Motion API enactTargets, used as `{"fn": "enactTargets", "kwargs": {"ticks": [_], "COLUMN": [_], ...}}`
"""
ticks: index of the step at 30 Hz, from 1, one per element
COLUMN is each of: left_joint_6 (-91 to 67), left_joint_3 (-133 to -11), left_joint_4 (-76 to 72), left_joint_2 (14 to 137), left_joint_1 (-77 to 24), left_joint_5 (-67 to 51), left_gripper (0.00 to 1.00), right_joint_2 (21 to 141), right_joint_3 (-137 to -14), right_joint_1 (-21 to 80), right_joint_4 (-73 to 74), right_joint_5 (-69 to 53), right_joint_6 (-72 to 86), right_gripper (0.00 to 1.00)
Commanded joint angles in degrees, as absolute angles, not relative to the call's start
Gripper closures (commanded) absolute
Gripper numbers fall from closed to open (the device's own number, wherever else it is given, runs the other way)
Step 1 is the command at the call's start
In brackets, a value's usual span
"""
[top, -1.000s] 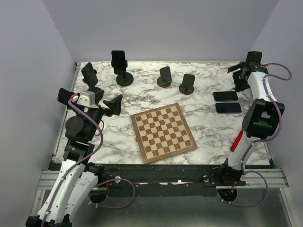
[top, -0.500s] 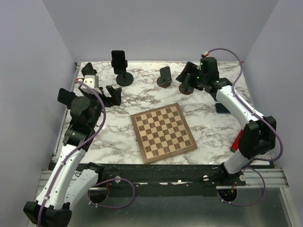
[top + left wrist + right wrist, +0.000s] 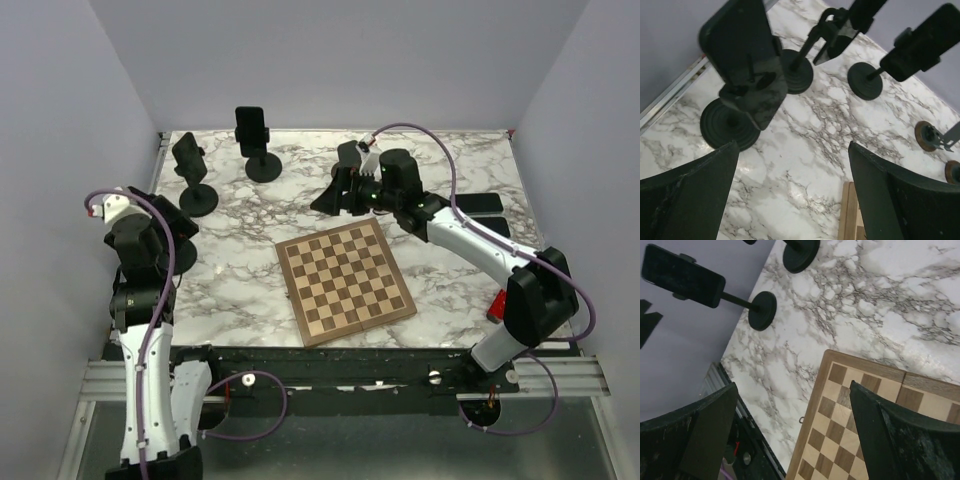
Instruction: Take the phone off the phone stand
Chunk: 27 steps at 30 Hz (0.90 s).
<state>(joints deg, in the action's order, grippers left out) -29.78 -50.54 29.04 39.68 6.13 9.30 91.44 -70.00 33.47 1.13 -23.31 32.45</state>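
From above, a dark slab phone (image 3: 478, 203) lay flat at the right of the marble-patterned bench (image 3: 240, 260), probably already freed, while others stood clipped in round-footed stands at the back. The right tool (image 3: 335, 195) hovered by the middle stands, holding nothing. The left wrist view showed a glossy black phone (image 3: 745, 55) upright on its ribbed-disc stand (image 3: 727, 127), with the left tool (image 3: 792, 165) gaping and empty. The right wrist view showed wide jaws over the matte wooden chessboard (image 3: 865, 420), so the lifting apparently remained to be done.

A wooden chessboard (image 3: 345, 281) lay flat on the marble bench (image 3: 250, 262). A red item (image 3: 497, 302), possibly a tool, sat near the right edge.
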Motion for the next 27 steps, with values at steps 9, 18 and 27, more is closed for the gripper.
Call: {"fn": "enactTargets", "kwargs": {"ticks": [9,18,27], "left_joint_6": [-32.23,-23.58,-18.56], "left_joint_3": [-44.08,-41.68,-40.84], "left_joint_4": [26.15,13.46,10.63], "left_joint_2": [41.52,46.41,47.71], "left_joint_1": [19.00,19.98,20.96], "left_joint_5": [7.38,2.95,5.35], "left_gripper": [0.04,0.14,0.30], "right_joint_2": [84.86,82.78,83.48], "right_joint_3": [-67.85,-66.88,-67.22], "right_joint_1": [34.28,34.27,34.27], "right_joint_4": [-3.94,-2.38,-1.37], "right_joint_5": [-28.75,-29.08,-29.71], "right_joint_6": [33.34,31.01,29.32], "right_gripper": [0.00,0.00,0.00]}}
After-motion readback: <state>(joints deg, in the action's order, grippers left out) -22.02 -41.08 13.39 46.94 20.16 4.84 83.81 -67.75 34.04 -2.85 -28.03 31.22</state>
